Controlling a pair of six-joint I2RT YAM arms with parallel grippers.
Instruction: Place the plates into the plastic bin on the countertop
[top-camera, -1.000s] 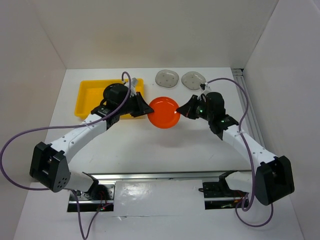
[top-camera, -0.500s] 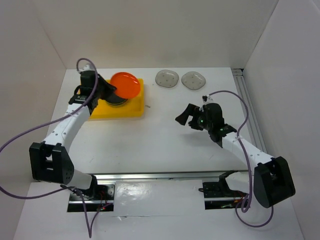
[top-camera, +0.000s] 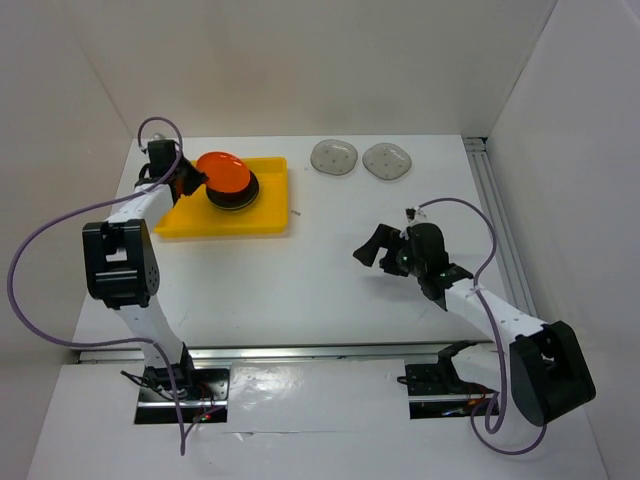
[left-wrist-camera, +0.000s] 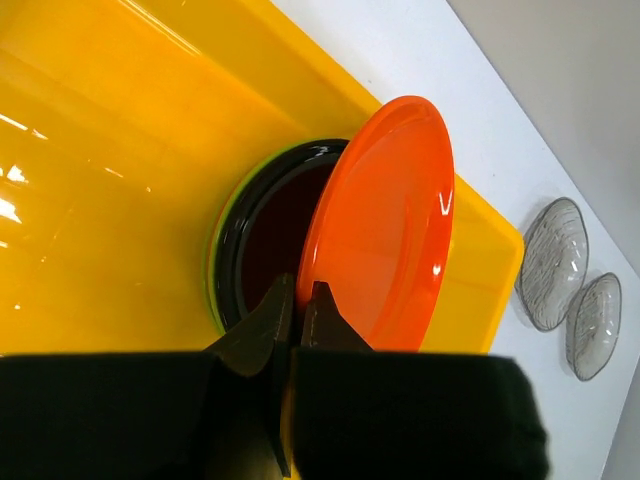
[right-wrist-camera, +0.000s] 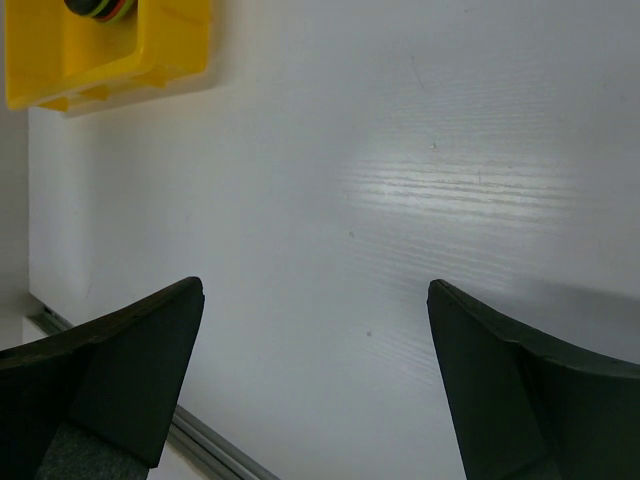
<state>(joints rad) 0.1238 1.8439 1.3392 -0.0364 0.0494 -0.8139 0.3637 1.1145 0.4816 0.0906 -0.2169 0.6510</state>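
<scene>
Our left gripper is pinched shut on the near rim of the orange plate. The plate stands tilted on edge just beyond the fingertips, over the stack of dark and green plates in the yellow bin. We judge this to be the release step: lay the plate flat on the stack, then part the fingers. A grey plate and its twin lie on the countertop, well beyond our right gripper. Its fingers are spread wide and hold nothing.
</scene>
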